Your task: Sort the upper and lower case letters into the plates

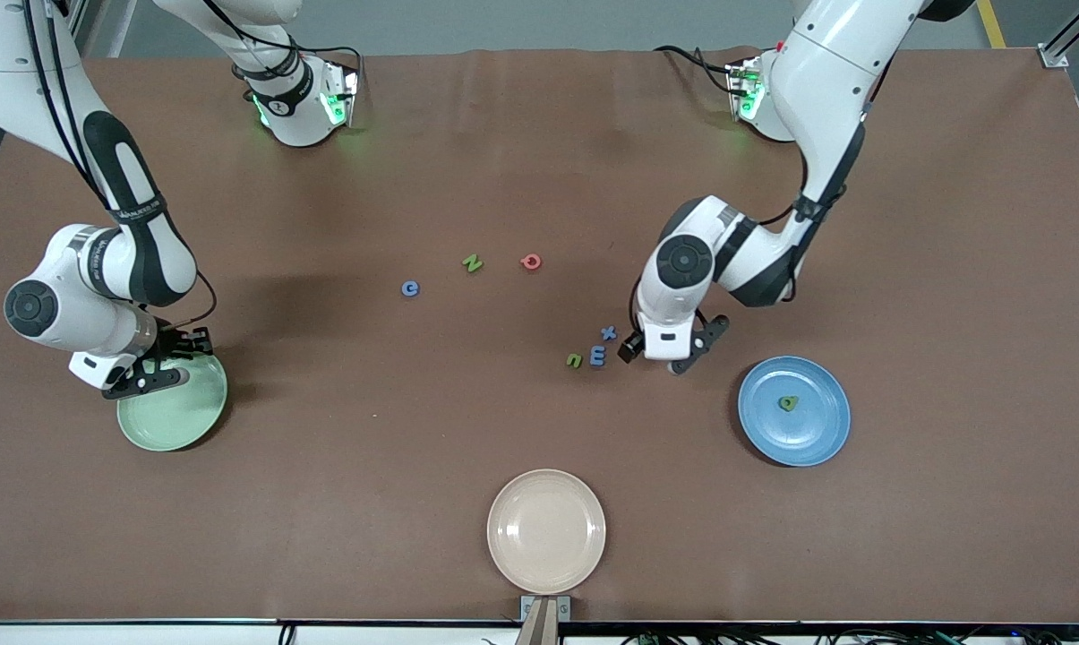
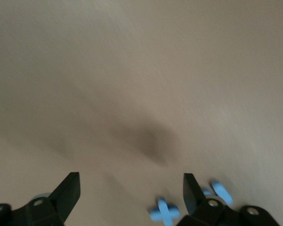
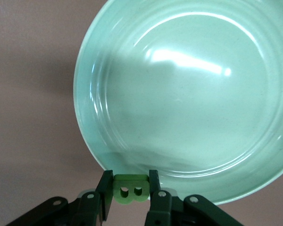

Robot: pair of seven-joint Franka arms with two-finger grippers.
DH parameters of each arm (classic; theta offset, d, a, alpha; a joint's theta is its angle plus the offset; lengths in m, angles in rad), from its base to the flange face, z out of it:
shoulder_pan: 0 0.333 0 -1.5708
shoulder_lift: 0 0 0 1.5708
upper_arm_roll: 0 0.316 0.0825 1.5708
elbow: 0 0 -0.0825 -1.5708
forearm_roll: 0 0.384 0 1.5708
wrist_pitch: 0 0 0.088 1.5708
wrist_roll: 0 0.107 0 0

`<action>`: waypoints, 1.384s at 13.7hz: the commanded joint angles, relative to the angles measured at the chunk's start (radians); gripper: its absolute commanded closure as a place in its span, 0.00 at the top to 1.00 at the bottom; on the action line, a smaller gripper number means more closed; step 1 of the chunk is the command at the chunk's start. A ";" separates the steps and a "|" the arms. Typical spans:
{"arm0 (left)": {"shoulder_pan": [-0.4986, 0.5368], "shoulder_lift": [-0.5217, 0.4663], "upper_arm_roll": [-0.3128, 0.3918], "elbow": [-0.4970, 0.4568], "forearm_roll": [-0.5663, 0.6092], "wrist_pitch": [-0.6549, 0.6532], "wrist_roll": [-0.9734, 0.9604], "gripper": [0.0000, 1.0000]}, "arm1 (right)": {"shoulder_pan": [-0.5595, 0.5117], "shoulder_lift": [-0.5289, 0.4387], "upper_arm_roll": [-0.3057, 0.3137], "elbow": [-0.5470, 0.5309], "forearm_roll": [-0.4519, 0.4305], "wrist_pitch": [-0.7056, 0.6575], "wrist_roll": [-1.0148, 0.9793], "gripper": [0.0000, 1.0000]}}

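Nearest the front camera: a round cream plate (image 1: 546,530), with nothing on it, well apart from both grippers. Farther up, at the left arm's end of the table: a round blue plate (image 1: 794,410) with one small green letter (image 1: 788,403) lying in it. Just beside that plate, toward the middle of the table: the left gripper (image 1: 673,356), fingers (image 2: 66,194) spread wide, holding nothing, low over the brown table (image 1: 539,179). Right next to that gripper: a small blue X letter (image 1: 607,332), a blue E letter (image 1: 598,356) and a small green letter (image 1: 574,360), all flat on the table. At the right arm's end: the right gripper (image 1: 167,354), fingers pressed onto a small green B letter (image 3: 130,189), pinching it over the rim of a round mint green plate (image 1: 174,403). Farther from the front camera, mid table, well apart from both grippers: a blue c letter (image 1: 410,288), a green N letter (image 1: 472,262) and a pinkish red letter (image 1: 530,262).
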 commanded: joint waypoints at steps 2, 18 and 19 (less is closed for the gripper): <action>-0.076 0.006 0.004 -0.016 0.022 0.080 -0.021 0.87 | -0.042 0.049 0.023 0.055 -0.015 -0.003 -0.043 0.26; -0.090 0.101 0.011 0.054 0.162 0.106 -0.010 0.50 | 0.201 -0.177 0.037 0.069 -0.001 -0.388 0.332 1.00; -0.091 0.112 0.013 0.067 0.162 0.106 -0.020 0.48 | 0.249 -0.205 0.037 0.040 0.004 -0.388 0.418 1.00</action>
